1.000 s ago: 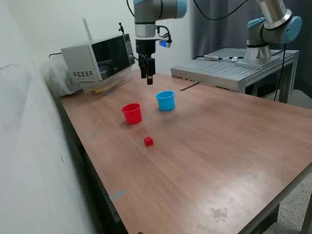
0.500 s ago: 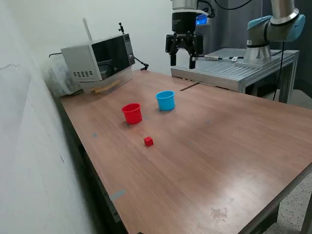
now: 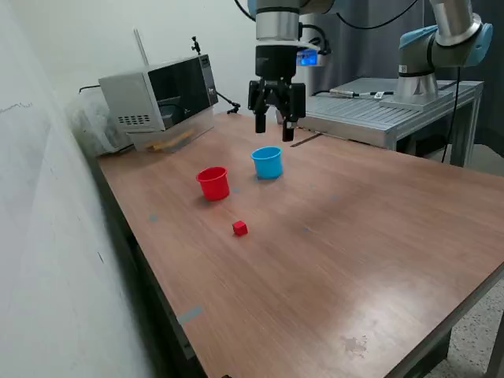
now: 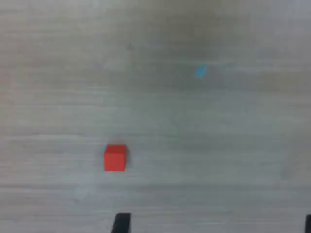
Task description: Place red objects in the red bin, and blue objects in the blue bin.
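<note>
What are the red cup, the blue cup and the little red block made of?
The red cup and the blue cup look like smooth plastic: thin rims, even bright colour, a slight sheen. The little red block has flat faces, sharp edges and a matte red coat; it could be painted wood or plastic, and the pictures cannot settle which.

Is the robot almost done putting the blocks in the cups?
Hard to say. Only one red cube is left out on the table, apart from the red cup. No blue cubes are in sight; whether they are inside the blue cup cannot be seen. The gripper is open and empty, high above the table near the red cube. Left: pick up that red cube and drop it in the red cup.
</note>
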